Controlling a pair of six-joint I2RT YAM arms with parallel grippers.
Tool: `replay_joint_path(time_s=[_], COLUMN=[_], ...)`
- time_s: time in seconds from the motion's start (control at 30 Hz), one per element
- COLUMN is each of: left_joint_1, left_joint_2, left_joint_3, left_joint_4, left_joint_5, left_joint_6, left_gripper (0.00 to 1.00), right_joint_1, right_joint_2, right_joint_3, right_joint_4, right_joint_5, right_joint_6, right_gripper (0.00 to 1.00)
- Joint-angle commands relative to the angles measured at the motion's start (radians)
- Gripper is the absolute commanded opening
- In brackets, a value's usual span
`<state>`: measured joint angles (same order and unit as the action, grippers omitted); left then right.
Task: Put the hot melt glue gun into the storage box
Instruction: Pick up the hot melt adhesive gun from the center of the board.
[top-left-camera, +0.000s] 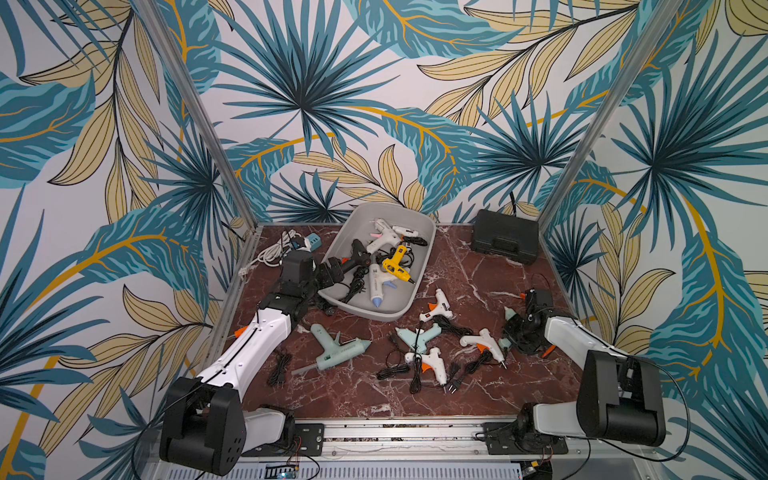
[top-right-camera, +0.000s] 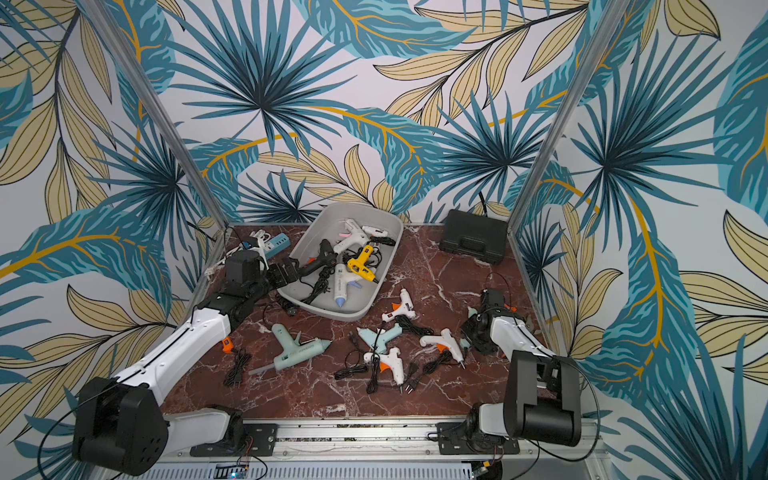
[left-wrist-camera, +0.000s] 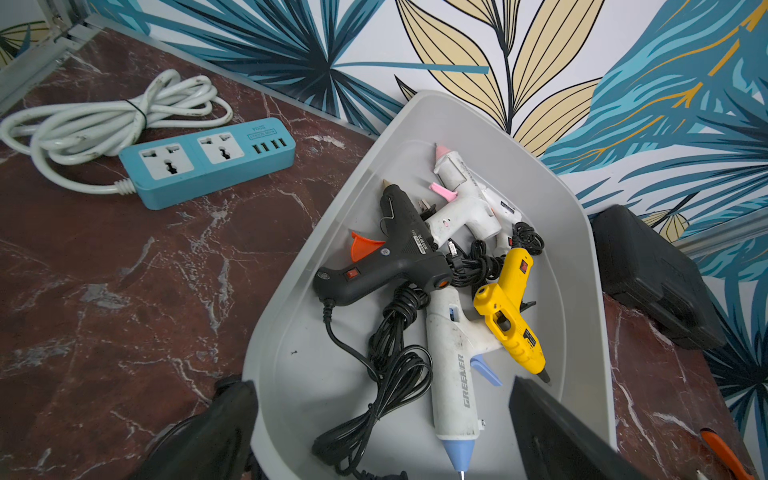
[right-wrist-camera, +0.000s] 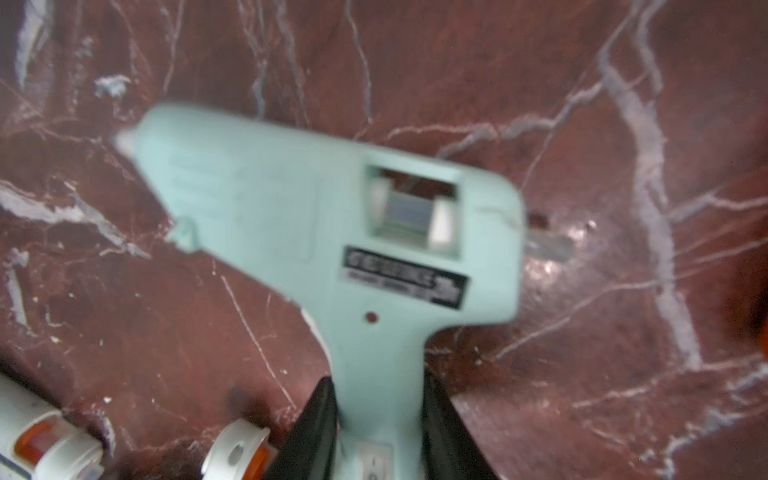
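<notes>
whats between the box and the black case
Nothing: only bare table lies between the box and the black case, as both top views show.

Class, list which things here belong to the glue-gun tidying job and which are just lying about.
Job: light-grey plastic storage tub; mint-green plastic glue gun, held by right claw.
Lying about: blue power strip with white cable; black ribbed hard case.

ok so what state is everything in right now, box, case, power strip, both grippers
storage box, no lid, several glue guns already inside
black case, shut
power strip, sockets empty, cable coiled
left gripper, jaws open over the storage box's rim
right gripper, jaws shut on the handle of the mint glue gun
mint glue gun, held, not yet in the storage box
</notes>
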<state>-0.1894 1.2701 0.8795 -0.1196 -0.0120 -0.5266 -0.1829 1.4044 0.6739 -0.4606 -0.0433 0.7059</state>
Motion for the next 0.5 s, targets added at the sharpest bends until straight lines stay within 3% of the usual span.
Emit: replay_joint_path(time_s=[0.0, 0.17, 0.47], left_joint_1=[0.007, 0.007, 0.007], left_joint_2=[-0.012, -0.005, -0.003], left_joint_3=[0.011, 0.019, 0.024], left_joint_4=[0.008, 0.004, 0.008], left_joint_5=[-0.011, -0.011, 0.007], left_joint_6=[0.011, 0.004, -0.010], left_gripper=[1.00, 1.00, 1.00], right_joint_1=[0.015, 0.038, 0.098], right_joint_2=[0.043, 0.015, -0.152], right_joint_3=[0.009, 0.088, 0.283], right_joint_4=[0.009, -0.052, -0.201], right_joint_5=[0.050, 0.087, 0.178], right_joint_6=[-0.020, -0.095, -0.310], right_gripper=[0.21, 0.00, 0.00])
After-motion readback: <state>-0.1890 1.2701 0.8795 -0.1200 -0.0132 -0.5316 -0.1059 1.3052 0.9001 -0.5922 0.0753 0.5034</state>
